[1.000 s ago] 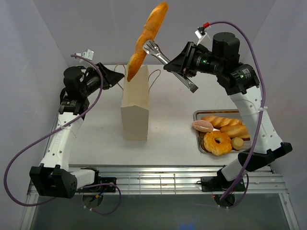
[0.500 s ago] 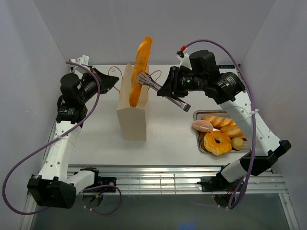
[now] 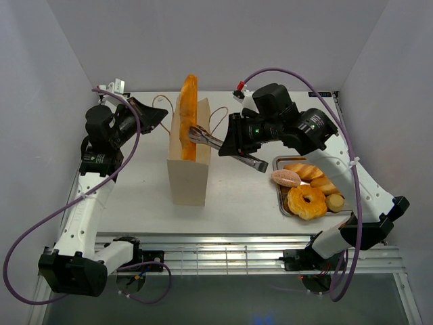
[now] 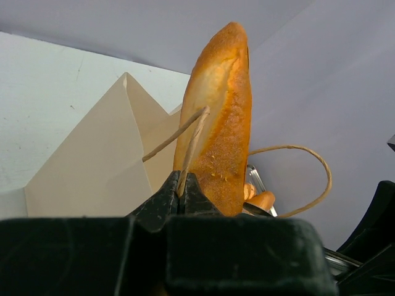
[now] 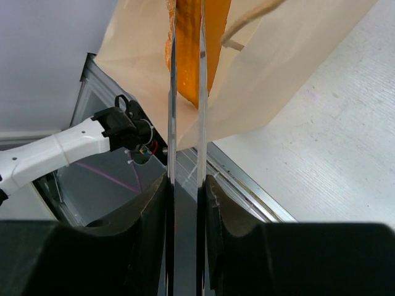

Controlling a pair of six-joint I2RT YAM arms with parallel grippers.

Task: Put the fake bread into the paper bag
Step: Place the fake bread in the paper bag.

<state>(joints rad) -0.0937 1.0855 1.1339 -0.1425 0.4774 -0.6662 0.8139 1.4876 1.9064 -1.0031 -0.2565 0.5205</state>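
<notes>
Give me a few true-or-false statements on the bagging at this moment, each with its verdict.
1. The baguette stands partly inside the paper bag. True.
2. The left gripper is open, clear of the bag. False: it is shut on the bag's cord handle.
3. The right gripper grips the baguette directly. False: it holds tongs that clamp it.
4. The ring-shaped bun lies on the tray. True.
</notes>
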